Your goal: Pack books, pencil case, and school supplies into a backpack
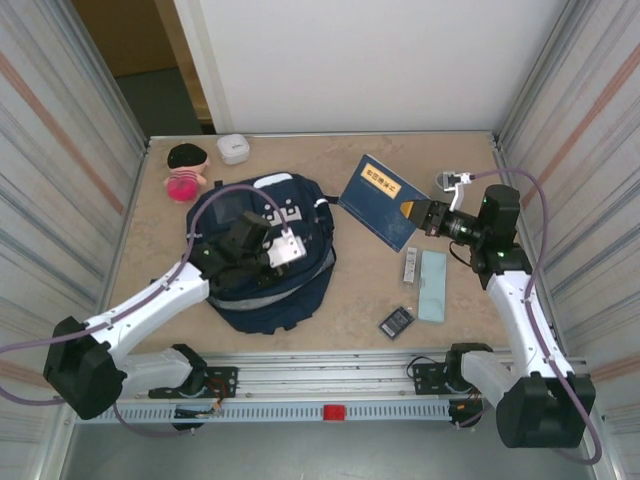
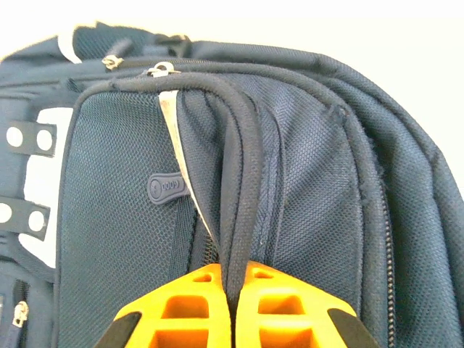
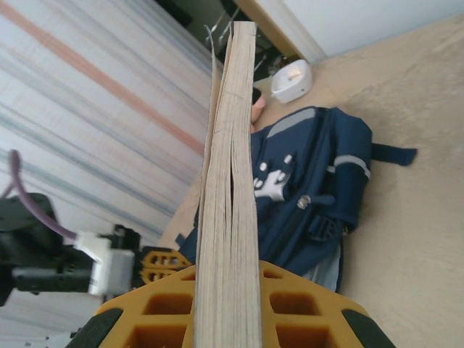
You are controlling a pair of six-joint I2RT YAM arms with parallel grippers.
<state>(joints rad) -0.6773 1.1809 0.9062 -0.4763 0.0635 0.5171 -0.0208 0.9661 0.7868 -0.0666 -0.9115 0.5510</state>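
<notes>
While the backpack (image 1: 262,262) lies on the table (image 1: 150,230), a ridge of its front pocket is pinched in the closed left end effector (image 2: 230,279). Right of the backpack, the navy book (image 1: 378,198) is clamped by the right end effector (image 3: 227,286), the pencil case (image 1: 433,285) lying farther right.

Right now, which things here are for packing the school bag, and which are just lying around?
For the job: backpack, navy book, pale teal pencil case, silvery-white bar, dark grey gridded rectangle.

Just lying about: small white rounded box, pink and black toy.
</notes>
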